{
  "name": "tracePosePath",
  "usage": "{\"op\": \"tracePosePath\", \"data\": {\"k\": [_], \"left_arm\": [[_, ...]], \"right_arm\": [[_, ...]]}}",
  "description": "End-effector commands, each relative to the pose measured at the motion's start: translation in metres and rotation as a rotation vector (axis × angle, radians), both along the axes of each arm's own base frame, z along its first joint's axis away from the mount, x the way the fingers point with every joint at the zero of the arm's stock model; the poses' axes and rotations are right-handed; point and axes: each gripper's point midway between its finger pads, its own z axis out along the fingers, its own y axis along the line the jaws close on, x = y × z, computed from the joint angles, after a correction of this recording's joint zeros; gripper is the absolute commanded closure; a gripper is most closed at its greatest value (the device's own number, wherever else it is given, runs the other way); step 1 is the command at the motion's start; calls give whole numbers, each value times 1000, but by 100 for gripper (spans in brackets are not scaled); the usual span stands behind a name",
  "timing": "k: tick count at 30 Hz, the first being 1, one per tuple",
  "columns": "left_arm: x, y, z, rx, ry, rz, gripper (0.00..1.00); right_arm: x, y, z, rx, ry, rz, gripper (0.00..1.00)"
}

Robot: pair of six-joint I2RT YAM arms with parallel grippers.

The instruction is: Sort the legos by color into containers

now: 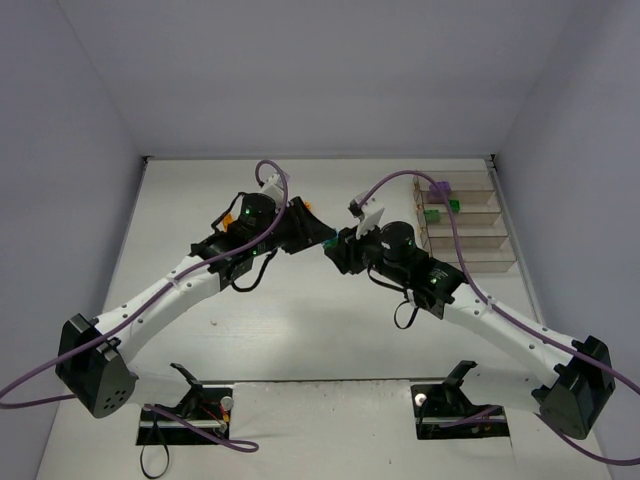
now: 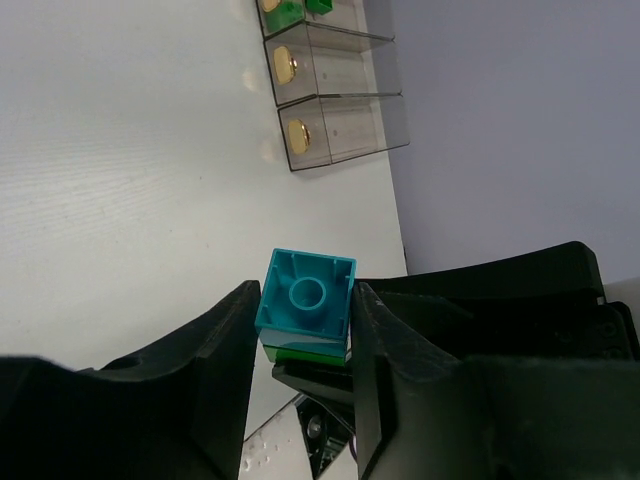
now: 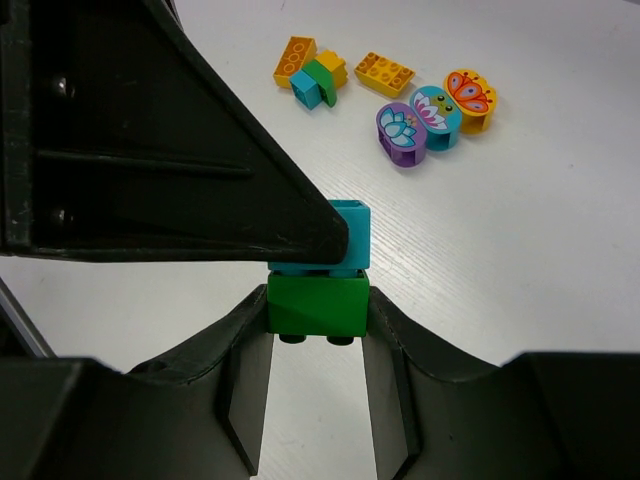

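Left end effector (image 2: 307,306) closed on the teal brick (image 2: 306,293). Right end effector (image 3: 318,332) closed on the green brick (image 3: 318,304) joined to it. The pair is held above the tabletop (image 3: 520,260), between the arms. Loose legos (image 3: 437,112) lie clustered on the tabletop; the containers (image 1: 480,237) stand along its far right edge.

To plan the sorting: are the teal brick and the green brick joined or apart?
Joined. The teal brick sits not quite flush on the green brick, with a narrow gap.
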Motion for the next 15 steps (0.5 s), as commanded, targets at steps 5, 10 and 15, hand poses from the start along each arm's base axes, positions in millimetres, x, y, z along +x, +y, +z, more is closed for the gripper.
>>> {"op": "tracePosePath", "data": {"k": [5, 10, 15], "left_arm": [[9, 5, 32, -55, -108, 62, 89], [15, 8, 37, -50, -127, 81, 95], [24, 18, 36, -13, -142, 109, 95]], "right_arm": [[7, 8, 19, 69, -60, -5, 100], [2, -2, -10, 27, -24, -27, 100], [14, -22, -24, -31, -14, -112, 100]]}}
